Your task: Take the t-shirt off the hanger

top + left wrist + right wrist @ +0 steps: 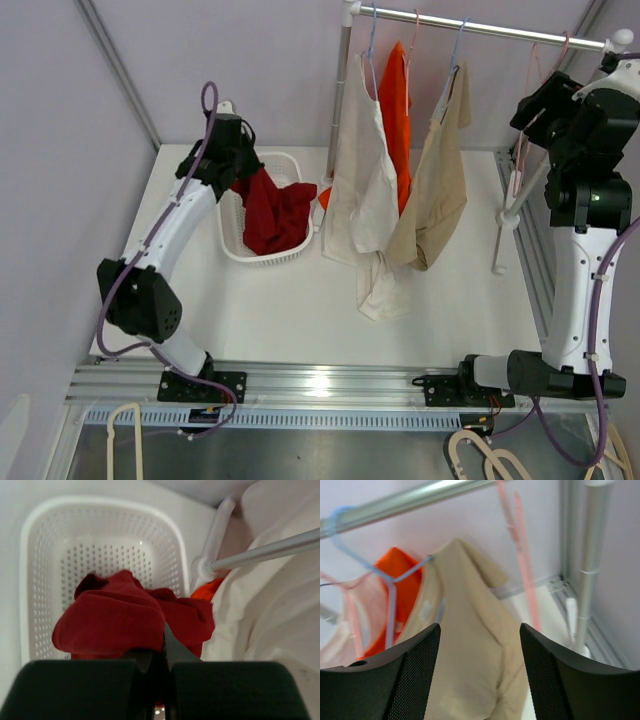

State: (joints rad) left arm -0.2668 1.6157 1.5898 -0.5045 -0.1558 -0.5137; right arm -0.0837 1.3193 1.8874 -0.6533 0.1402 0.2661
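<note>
White table (300,320): left gripper (162,655) pinched on red shirt (115,620) above basket (100,502); right gripper (479,630) wide, empty. Early release could drape it over the rim.

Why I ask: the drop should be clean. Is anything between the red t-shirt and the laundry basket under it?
Nothing visible does. The left gripper is shut on the red t-shirt, which hangs right over the white laundry basket. In the left wrist view, only the basket's own perforated floor shows beyond the cloth.
</note>
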